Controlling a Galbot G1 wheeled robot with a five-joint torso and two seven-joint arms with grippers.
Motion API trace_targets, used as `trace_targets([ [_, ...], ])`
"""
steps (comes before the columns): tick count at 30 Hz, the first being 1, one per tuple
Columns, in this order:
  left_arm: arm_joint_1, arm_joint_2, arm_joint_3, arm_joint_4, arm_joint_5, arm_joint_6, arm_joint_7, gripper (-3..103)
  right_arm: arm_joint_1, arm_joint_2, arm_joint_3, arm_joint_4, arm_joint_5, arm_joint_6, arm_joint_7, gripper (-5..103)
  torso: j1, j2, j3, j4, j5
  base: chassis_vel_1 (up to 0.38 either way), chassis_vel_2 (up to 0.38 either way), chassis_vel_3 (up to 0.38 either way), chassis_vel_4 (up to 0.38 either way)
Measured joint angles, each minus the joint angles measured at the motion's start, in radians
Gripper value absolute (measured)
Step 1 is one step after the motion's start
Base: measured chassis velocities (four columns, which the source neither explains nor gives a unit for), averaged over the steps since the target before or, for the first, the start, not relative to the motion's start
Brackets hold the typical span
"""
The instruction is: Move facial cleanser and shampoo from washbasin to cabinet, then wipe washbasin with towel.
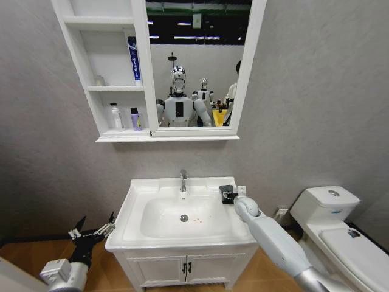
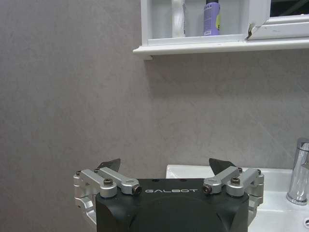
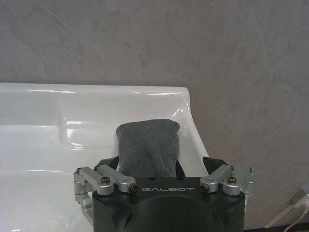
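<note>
Our right gripper (image 3: 161,166) is open around the towel (image 3: 148,147) on the washbasin (image 1: 138,190) far-right ledge; it could slip off (1 shallow pinch). Left gripper (image 1: 92,230) waits wide.

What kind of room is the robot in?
Most likely a bathroom: there is a white washbasin with a chrome tap, a toilet beside it, and a mirror cabinet holding bottles on the wall.

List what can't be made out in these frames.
- Bottle labels on the cabinet: too small in the head view.
- Bottle tops: cut off by the left wrist view's edge.
</note>
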Motion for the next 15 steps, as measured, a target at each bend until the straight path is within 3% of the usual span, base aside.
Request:
trace_targets([
  [15, 0.0, 0.0, 0.0, 0.0, 0.0, 0.0, 0.0, 100, 0.054, 0.037, -0.032, -0.085, -0.001, -0.01, -0.006, 100, 0.0, 0.0, 0.0, 0.0, -0.0001, 0.0, 0.0, 0.0, 0.0],
])
